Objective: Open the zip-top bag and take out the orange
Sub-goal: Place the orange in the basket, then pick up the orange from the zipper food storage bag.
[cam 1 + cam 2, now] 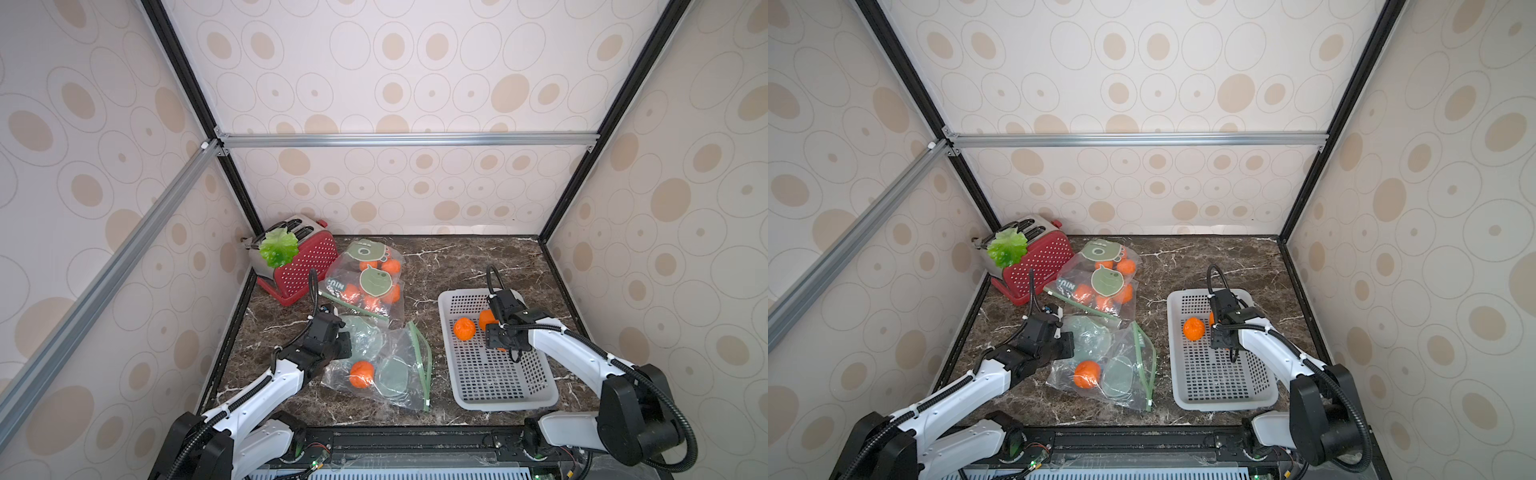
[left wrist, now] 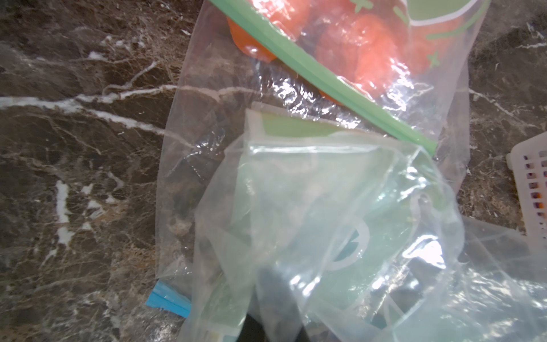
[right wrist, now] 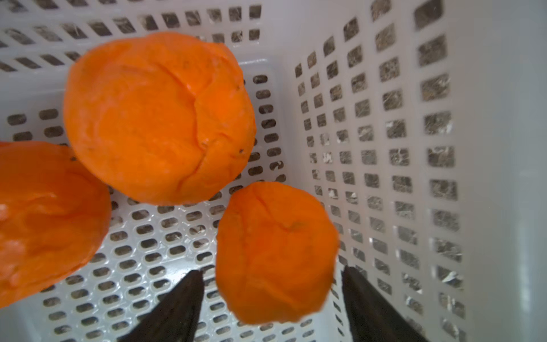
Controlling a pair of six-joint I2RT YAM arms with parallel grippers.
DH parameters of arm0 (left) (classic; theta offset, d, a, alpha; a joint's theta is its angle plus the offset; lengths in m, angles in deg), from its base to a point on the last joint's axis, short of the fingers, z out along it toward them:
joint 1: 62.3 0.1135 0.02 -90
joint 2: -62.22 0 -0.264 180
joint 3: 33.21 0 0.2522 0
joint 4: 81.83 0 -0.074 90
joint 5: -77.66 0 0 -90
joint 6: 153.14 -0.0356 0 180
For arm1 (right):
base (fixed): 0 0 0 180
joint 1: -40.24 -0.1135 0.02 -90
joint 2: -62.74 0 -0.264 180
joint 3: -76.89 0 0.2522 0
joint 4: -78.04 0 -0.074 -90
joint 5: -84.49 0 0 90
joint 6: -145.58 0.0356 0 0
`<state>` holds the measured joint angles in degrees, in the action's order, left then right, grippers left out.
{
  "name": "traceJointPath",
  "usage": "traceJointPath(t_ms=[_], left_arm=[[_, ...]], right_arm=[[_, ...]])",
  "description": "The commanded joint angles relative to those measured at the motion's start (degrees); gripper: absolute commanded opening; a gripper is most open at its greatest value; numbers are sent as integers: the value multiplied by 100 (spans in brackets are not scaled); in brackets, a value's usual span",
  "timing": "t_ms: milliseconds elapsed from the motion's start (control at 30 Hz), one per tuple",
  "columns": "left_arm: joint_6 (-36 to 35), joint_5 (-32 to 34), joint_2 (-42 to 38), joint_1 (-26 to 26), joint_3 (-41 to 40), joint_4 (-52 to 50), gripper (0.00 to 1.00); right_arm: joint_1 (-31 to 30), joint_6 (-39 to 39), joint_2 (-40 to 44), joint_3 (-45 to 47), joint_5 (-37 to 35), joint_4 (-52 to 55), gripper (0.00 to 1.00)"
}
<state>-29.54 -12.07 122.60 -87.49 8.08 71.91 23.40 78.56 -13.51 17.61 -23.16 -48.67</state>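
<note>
Bench [image 1: 457, 266] is showing dk brown marble w/ white veins. Basket [image 1: 498, 399] is looking white w/ a grid of holes; oranges [image 1: 464, 328] in it are glowing bright orange. Near zip-top bag [image 1: 399, 353] is showing clear plastic, green zip strip, pale green prints. Toaster [image 1: 307, 266] is showing red w/ white dots, silver top; lettuce leaf [image 1: 279, 248] is looking bright green. Walls [image 1: 395, 83] are showing cream w/ tan ovals.

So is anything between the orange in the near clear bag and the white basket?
Only the clear plastic zip-top bag itself: the round orange lies inside, behind the green zip mouth that gapes toward the white perforated plastic basket. Nothing else intervenes.
</note>
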Motion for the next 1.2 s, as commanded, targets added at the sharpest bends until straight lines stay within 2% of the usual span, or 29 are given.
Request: traceJointPath(t_ms=[0, 100, 200, 333, 467, 533, 633, 733, 867, 1167], left_arm=[[-74, 83, -94, -15, -26, -89, 0], [-74, 69, -99, -16, -24, -89, 0], [-74, 78, -100, -8, -36, -78, 0], [-82, 80, -77, -12, -11, -88, 0], [-83, 80, -70, -16, -12, -80, 0], [-83, 78, -53, -15, -11, -70, 0], [-82, 74, -26, -20, -8, -67, 0], [-82, 74, -5, -10, 5, -54, 0], [-83, 63, 26, -11, 9, -39, 0], [-50, 8, 163, -14, 5, -1, 0]], right_arm=[[22, 22, 99, -58, 138, 120, 81], [15, -55, 424, -118, 140, 167, 79], [-119, -392, 1153, -238, 366, 77, 73], [-328, -1165, 2046, -118, 1256, -534, 60], [-678, -1534, 2289, 148, 3042, -1329, 48], [-1111, -1678, 2244, 256, 3588, -1707, 46], [-1745, -2065, 2105, 234, 3743, -1928, 43], [-2027, -2307, 1773, 153, 4011, -1918, 37], [-2198, -2483, 1316, -23, 4399, -1804, 24], [-2927, -2587, 443, 32, 4498, -2614, 22]])
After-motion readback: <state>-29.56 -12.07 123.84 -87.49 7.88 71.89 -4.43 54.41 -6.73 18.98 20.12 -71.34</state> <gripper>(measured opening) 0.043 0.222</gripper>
